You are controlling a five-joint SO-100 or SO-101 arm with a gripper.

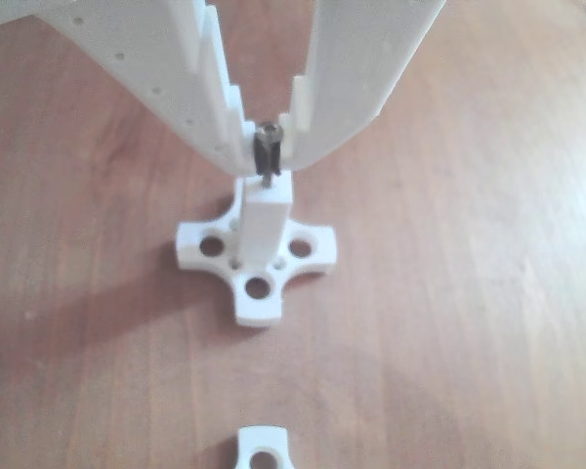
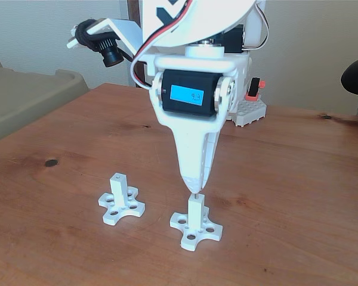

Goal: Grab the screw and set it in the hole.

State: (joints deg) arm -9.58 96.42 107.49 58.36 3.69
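My white gripper [image 1: 268, 149] points down at a slight tilt, shut on the screw [image 1: 268, 156], with its dark head pinched between the tips. The thin shank hangs below and its lower end meets the square top face of the white post [image 1: 266, 217], where the hole is; the shank covers the hole itself. The post rises from a cross-shaped base [image 1: 257, 262] with round holes in its lobes. In the fixed view the gripper [image 2: 194, 186] stands directly over the same post [image 2: 195, 213], with a sliver of the screw [image 2: 195, 193] bridging the two.
A second white post [image 2: 120, 198] on a cross base stands to the left of the first in the fixed view, and its base [image 1: 264, 451] shows at the bottom edge of the other view. A grey brick block [image 2: 249, 109] sits behind the arm, and an olive bin [image 2: 24, 95] lies at far left.
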